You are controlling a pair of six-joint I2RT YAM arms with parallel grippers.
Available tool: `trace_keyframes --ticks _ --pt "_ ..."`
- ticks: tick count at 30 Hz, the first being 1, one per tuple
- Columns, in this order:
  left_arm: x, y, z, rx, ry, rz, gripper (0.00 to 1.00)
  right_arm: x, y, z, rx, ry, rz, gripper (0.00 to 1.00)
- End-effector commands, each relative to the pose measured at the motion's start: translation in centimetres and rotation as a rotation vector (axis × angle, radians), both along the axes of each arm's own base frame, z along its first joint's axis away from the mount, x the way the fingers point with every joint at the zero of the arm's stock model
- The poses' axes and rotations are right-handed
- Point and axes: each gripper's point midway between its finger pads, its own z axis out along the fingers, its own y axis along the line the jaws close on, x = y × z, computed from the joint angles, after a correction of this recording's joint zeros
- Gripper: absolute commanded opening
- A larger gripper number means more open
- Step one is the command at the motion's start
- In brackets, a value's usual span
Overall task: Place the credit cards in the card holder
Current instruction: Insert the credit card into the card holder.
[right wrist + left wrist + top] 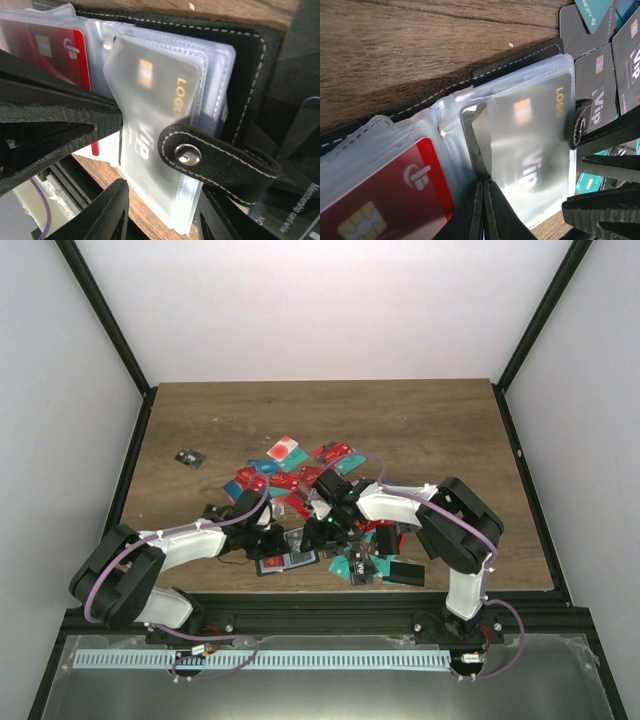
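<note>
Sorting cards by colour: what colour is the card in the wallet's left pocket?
Red card with a white logo, clearest in the left wrist view.

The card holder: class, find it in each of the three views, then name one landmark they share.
Top external: low centre, between the arms, mostly hidden.
Left wrist: open, filling the lower frame.
Right wrist: open, centre, clasp tab in front.
Shared landmark: the red card in its pocket, seen by both wrists.

Left pincer (483, 210) clamped shut, right pincer (160, 210) part-open

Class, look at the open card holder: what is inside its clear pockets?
The card holder holds a red card and a grey card. Deeper pockets are covered.
</note>
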Motion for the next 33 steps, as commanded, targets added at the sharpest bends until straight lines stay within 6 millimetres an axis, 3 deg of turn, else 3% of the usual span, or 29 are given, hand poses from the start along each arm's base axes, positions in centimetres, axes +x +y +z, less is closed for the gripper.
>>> trace_keyframes --ticks 1,13,33 --pt "-1.1 1.2 -2.0 0.088 0.033 0.0 0.04 0.9 0.3 1.5 -0.021 -0.074 0.005 0.39" --pt "-1.3 1.3 -2.2 0.093 0.037 -0.007 0.04 0.3 2.0 2.2 0.043 -0.061 0.041 0.39" --pt "-1.2 1.3 -2.2 0.098 0.03 -0.013 0.04 1.4 1.6 1.8 -0.124 -0.144 0.039 0.39"
